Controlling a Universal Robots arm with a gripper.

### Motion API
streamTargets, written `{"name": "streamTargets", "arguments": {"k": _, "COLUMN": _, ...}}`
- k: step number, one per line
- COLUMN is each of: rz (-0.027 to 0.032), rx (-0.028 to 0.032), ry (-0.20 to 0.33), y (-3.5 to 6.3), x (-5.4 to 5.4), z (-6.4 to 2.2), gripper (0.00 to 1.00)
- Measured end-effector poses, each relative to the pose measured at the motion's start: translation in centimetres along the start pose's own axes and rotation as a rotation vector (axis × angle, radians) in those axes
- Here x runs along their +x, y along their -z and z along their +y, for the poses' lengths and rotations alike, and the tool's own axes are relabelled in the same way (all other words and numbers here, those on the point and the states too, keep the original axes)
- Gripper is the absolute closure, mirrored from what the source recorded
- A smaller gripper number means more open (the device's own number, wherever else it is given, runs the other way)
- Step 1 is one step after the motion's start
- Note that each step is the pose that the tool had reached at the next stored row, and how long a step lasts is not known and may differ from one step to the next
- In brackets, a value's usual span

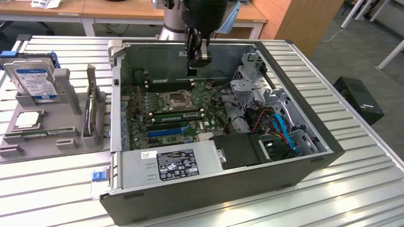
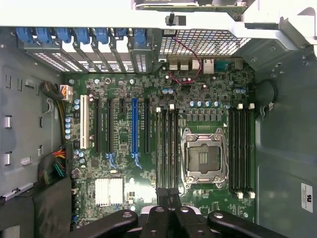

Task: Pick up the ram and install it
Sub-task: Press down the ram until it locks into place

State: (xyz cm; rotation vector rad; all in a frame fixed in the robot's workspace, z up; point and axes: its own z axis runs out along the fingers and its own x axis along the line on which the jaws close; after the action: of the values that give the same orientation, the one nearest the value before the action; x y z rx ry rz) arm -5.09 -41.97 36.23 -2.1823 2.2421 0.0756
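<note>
My gripper [image 1: 193, 71] hangs over the back of the open computer case [image 1: 328, 151], above the motherboard [image 1: 170, 111]. In the wrist view its two black fingers [image 2: 162, 198] meet, shut, with nothing visible between them, their tips over the end of the black memory slots [image 2: 167, 148] beside the empty processor socket [image 2: 203, 158]. In the exterior view a long green strip [image 1: 179, 114] lies along those slots; I cannot tell if it is the ram. Another thin stick [image 1: 30, 135] lies in the grey holder [image 1: 63, 142] at the exterior view's left.
The holder also carries a hard drive [image 1: 33, 80], a square silver processor [image 1: 26, 120] and upright cards [image 1: 92, 106]. Inside the case are a power supply [image 1: 173, 163], a drive cage [image 1: 252, 90], loose cables [image 1: 277, 125] and a second bank of slots [image 2: 241, 148].
</note>
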Motion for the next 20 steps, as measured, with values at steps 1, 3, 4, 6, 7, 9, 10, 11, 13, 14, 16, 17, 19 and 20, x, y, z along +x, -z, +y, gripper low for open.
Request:
{"name": "streamTargets", "arguments": {"k": 1, "rz": 0.0000, "rx": 0.0000, "ry": 0.000, "y": 0.00, "x": 0.00, "z": 0.00, "gripper": 0.89}}
{"name": "streamTargets", "arguments": {"k": 3, "rz": 0.0000, "rx": 0.0000, "ry": 0.000, "y": 0.00, "x": 0.00, "z": 0.00, "gripper": 0.89}}
{"name": "streamTargets", "arguments": {"k": 4, "rz": 0.0000, "rx": 0.0000, "ry": 0.000, "y": 0.00, "x": 0.00, "z": 0.00, "gripper": 0.89}}
{"name": "streamTargets", "arguments": {"k": 6, "rz": 0.0000, "rx": 0.0000, "ry": 0.000, "y": 0.00, "x": 0.00, "z": 0.00, "gripper": 0.89}}
{"name": "streamTargets", "arguments": {"k": 7, "rz": 0.0000, "rx": -0.0001, "ry": 0.000, "y": 0.00, "x": 0.00, "z": 0.00, "gripper": 0.89}}
{"name": "streamTargets", "arguments": {"k": 9, "rz": -0.0001, "rx": 0.0000, "ry": -0.003, "y": 0.00, "x": 0.00, "z": 0.00, "gripper": 0.89}}
{"name": "streamTargets", "arguments": {"k": 10, "rz": -0.0003, "rx": 0.0003, "ry": -0.009, "y": 0.00, "x": 0.00, "z": 0.00, "gripper": 0.89}}
{"name": "streamTargets", "arguments": {"k": 11, "rz": -0.0006, "rx": 0.0009, "ry": -0.020, "y": -0.01, "x": 0.00, "z": -0.01, "gripper": 0.89}}
{"name": "streamTargets", "arguments": {"k": 13, "rz": -0.0014, "rx": 0.0022, "ry": -0.054, "y": -0.02, "x": 0.00, "z": 0.00, "gripper": 0.89}}
{"name": "streamTargets", "arguments": {"k": 14, "rz": -0.0019, "rx": 0.0030, "ry": -0.072, "y": -0.02, "x": 0.00, "z": 0.00, "gripper": 0.89}}
{"name": "streamTargets", "arguments": {"k": 16, "rz": -0.0030, "rx": 0.0046, "ry": -0.109, "y": -0.04, "x": 0.00, "z": 0.00, "gripper": 0.89}}
{"name": "streamTargets", "arguments": {"k": 17, "rz": -0.0034, "rx": 0.0053, "ry": -0.127, "y": -0.04, "x": 0.00, "z": 0.00, "gripper": 0.89}}
{"name": "streamTargets", "arguments": {"k": 19, "rz": -0.0043, "rx": 0.0068, "ry": -0.163, "y": -0.05, "x": 0.00, "z": 0.00, "gripper": 0.89}}
{"name": "streamTargets", "arguments": {"k": 20, "rz": -0.0049, "rx": 0.0077, "ry": -0.181, "y": -0.06, "x": 0.00, "z": 0.00, "gripper": 0.89}}
